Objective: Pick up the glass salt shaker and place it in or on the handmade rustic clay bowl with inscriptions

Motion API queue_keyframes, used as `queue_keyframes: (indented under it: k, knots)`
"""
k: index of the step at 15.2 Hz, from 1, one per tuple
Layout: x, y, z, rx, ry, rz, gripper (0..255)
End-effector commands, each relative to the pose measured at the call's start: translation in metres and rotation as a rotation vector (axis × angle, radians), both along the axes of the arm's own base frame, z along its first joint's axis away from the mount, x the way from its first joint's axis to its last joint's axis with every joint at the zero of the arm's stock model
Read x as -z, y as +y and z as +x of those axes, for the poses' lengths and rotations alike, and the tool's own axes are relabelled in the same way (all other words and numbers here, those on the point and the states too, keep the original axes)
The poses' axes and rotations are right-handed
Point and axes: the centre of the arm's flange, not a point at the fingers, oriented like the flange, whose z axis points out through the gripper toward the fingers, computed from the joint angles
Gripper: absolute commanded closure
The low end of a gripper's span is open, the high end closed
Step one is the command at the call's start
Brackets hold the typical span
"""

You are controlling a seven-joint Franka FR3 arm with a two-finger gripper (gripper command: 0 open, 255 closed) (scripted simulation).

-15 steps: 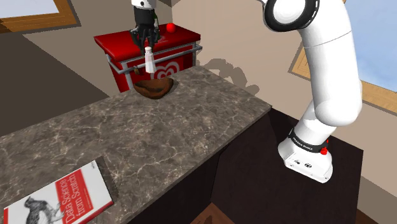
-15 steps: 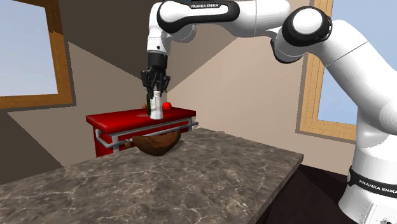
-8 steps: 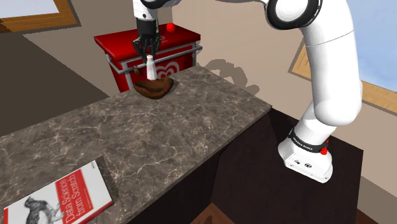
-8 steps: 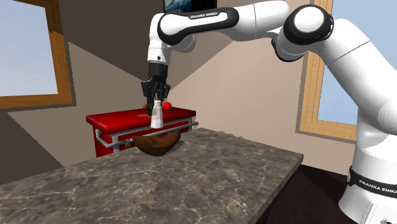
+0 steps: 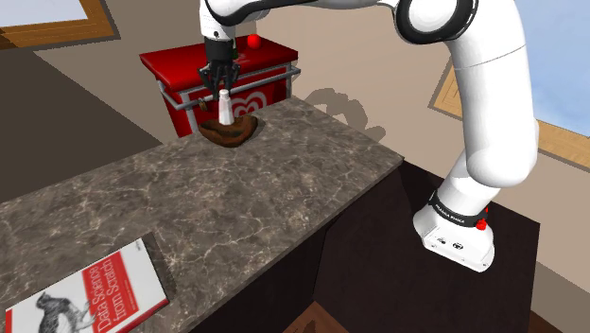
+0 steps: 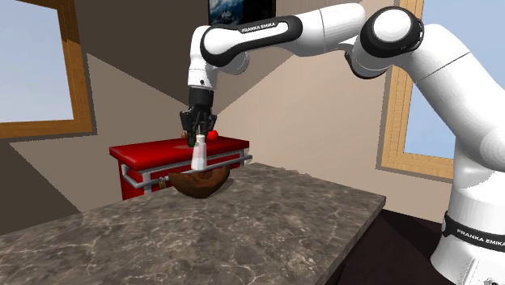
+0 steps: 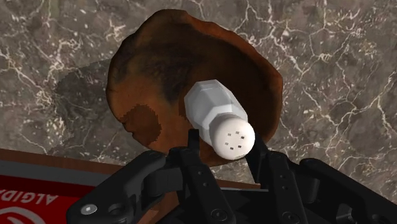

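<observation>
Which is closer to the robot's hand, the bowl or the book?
The brown bowl, right beneath the gripper, beside the red chest. The book lies far off at the counter's other end.

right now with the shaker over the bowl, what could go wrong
1. The fingers grip the salt shaker only at its cap end; let go into the brown bowl, whose inside is curved, it may topple.
2. The bowl sits close to the counter edge; pressing down could shove it off.
</observation>
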Motion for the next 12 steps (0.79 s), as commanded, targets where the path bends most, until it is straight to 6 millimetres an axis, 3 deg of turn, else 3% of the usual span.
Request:
queue_keyframes:
  k: [1,3,4,9,12]
  knots:
    - [0.000,0.000,0.000,0.000,0.000,0.000,255]
    - [0.000,0.000,0.000,0.000,0.000,0.000,255]
    - [0.000,0.000,0.000,0.000,0.000,0.000,0]
    - [0.000,0.000,0.000,0.000,0.000,0.000,0]
    - [-0.039,-0.005,-0.002,0.000,0.000,0.000,0]
